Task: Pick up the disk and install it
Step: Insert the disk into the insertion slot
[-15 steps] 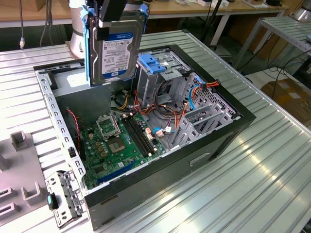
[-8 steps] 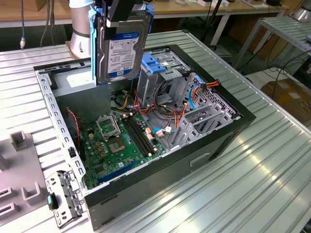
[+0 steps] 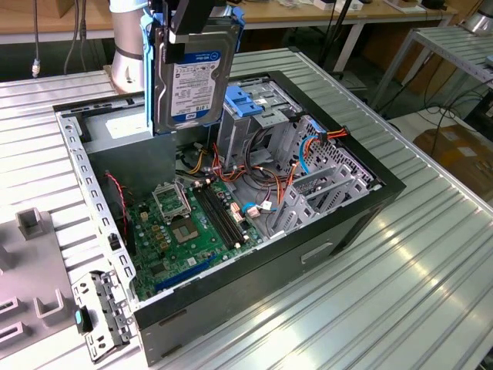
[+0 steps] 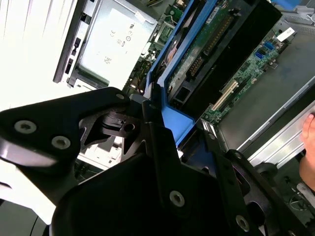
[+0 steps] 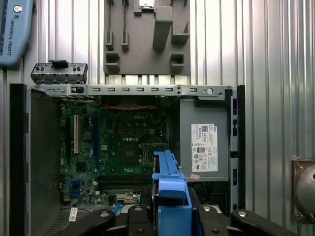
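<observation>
The disk [image 3: 191, 77] hangs upright above the back of the open computer case [image 3: 370, 204], its white and blue label facing the exterior camera and its blue edge frame showing at both sides. My gripper [image 3: 197, 17] is shut on its top edge. The second wrist view shows black fingers [image 4: 118, 125] clamped on the blue frame [image 4: 173, 123], with the disk's green circuit side [image 4: 206, 37] beyond. Seen from the first wrist view, the blue frame [image 5: 170, 194] sits between the gripper [image 5: 170, 219] arms, over the motherboard [image 5: 123, 142].
Inside the case are a blue drive cage [image 3: 250, 104], orange and red cables [image 3: 262, 181] and a grey power-supply box [image 5: 204, 147]. A grey fixture plate [image 3: 23, 262] and a loose metal bracket [image 3: 100, 316] lie at the exterior view's left on the ribbed metal table [image 3: 408, 270].
</observation>
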Controlling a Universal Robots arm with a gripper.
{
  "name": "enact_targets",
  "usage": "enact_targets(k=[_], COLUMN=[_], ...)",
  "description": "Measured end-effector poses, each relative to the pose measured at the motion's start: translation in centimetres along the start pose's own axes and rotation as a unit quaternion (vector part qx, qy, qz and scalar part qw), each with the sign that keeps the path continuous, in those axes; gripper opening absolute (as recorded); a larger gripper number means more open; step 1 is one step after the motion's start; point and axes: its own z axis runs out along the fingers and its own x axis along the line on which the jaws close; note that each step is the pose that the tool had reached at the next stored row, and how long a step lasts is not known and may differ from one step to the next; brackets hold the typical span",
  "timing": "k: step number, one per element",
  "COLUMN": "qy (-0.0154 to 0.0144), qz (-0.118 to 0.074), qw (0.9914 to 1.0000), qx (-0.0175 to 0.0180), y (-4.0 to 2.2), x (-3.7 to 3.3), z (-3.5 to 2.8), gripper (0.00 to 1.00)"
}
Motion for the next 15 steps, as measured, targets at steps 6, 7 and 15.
enact_targets(k=[6,7,15], qy=[0.0000,0.0000,0.0002], qz=[0.000,0.000,0.000], qw=[1.00000,1.00000,1.00000], qx=[0.0000,0.0000,0.0000], y=[0.00,0.00,-0.03], x=[0.41,0.53,2.60], z=[-0.01,-0.01,-0.05], gripper=[0.37,0.37,0.37])
